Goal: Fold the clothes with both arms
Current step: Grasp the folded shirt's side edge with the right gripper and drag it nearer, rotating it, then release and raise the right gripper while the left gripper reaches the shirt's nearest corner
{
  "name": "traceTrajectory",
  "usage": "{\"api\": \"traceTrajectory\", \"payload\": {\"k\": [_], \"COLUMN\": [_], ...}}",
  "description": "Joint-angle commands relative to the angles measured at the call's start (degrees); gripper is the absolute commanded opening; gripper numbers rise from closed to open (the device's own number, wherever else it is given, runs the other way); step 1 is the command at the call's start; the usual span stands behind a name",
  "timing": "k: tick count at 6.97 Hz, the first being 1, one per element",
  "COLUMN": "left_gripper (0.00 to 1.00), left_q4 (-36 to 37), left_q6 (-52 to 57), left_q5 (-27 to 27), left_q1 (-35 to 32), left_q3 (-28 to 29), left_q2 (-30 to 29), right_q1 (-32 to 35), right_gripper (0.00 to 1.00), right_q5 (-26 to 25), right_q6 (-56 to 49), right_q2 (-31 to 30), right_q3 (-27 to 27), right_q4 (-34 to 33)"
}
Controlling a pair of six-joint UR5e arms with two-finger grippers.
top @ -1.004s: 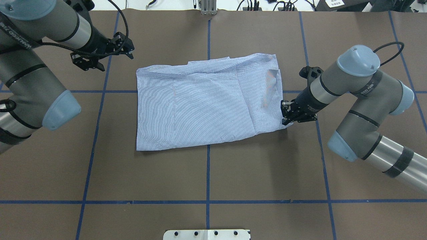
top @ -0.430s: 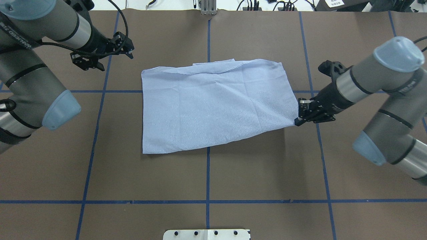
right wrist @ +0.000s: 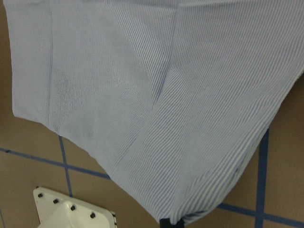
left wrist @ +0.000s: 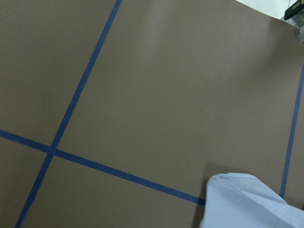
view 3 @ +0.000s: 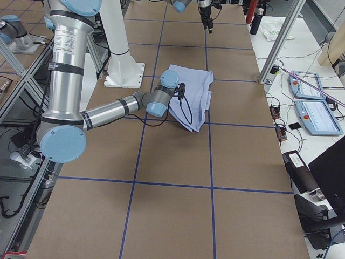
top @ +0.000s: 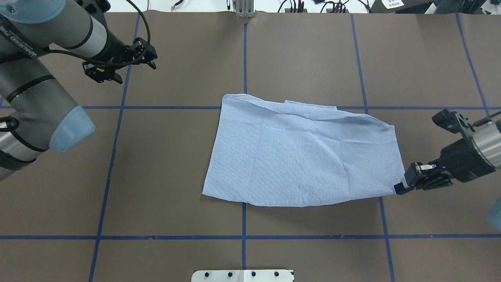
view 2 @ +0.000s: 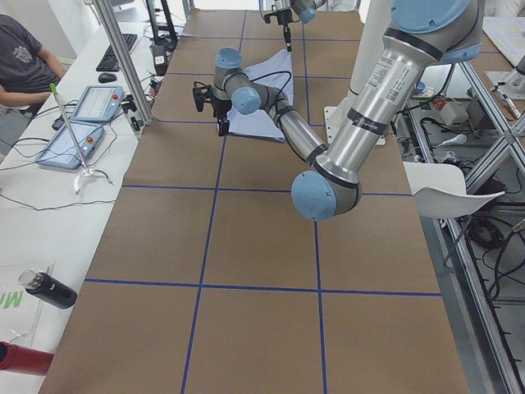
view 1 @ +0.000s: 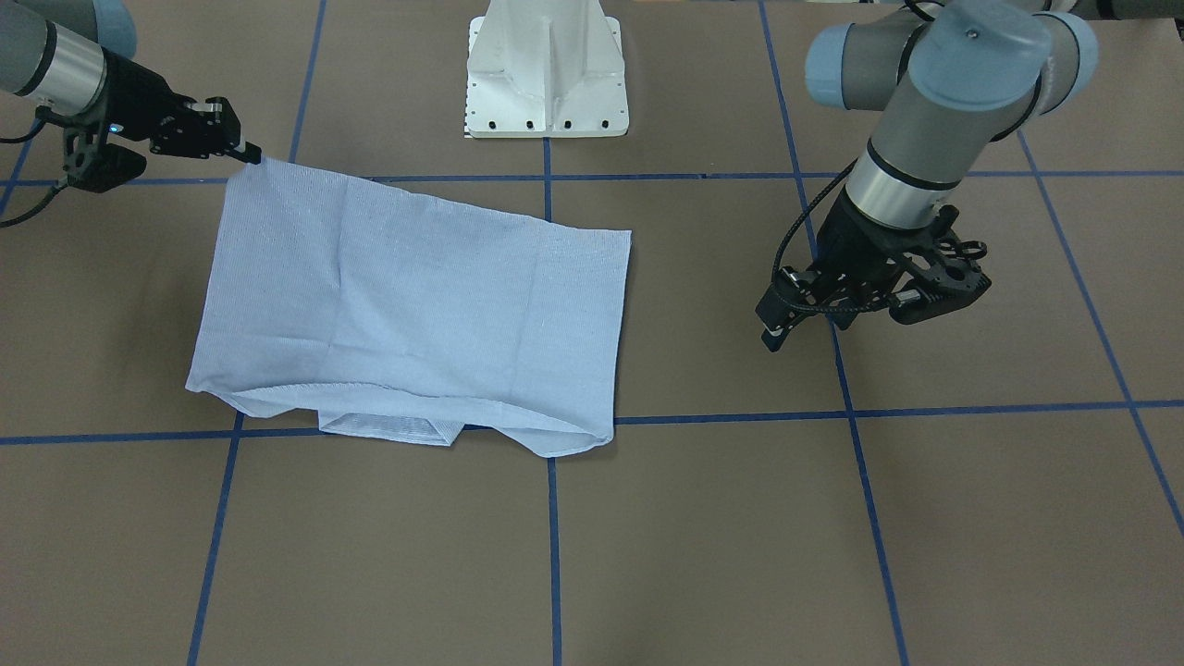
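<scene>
Shirt (top: pixel 305 156) spread on the tabletop (top: pixel 156 196), right of centre in the overhead view. We see the right pincer (top: pixel 402 187) clamped on its near right corner; left pincer (top: pixel 150 58) hangs well apart, open.

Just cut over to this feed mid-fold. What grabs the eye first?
The light blue striped shirt lies spread across the middle of the table, and the right gripper pinches its near right corner in the overhead view. The left gripper hangs well apart from it, over bare brown surface at far left.
</scene>
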Motion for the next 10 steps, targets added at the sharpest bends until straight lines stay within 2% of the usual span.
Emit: {"api": "traceTrajectory", "payload": {"k": [1,3,4,5,6,7,9,10], "left_gripper": [1.0,1.0,1.0,1.0,1.0,1.0,1.0,1.0], "left_q4": [-0.1,0.0,-0.1,-0.2,-0.3,-0.3,-0.5,-0.8], "left_q6": [-0.7,-0.7,-0.7,-0.8,-0.9,-0.9,-5.1,-13.6], "left_q5": [-0.1,-0.1,-0.1,-0.2,-0.3,-0.3,-0.5,0.3], "left_q1": [0.0,0.0,0.1,0.6,1.5,5.8,14.6,22.3], "left_q3": [0.0,-1.3,-1.8,-2.0,-3.0,-4.6,-8.9,-9.1], "left_q2": [0.0,0.5,1.2,1.3,1.3,1.6,2.1,1.3], "right_q1": [-6.2,-15.0,-16.7,-18.0,-18.0,-15.3,-5.5,-2.1], "right_gripper": [0.0,0.0,0.42,0.99,1.0,1.0,1.0,1.0], "right_q5": [7.7,7.9,8.1,8.0,8.0,7.1,-0.5,-4.4], "right_q6": [0.1,0.1,0.3,1.0,1.0,1.0,1.0,0.5], "right_q2": [-1.9,-1.9,-1.8,-1.0,0.6,2.8,8.1,8.3], "right_q3": [0.7,1.1,0.8,0.7,0.8,0.4,-0.2,-0.3], "right_q4": [0.8,1.7,2.0,2.1,2.1,2.0,1.8,1.9]}}
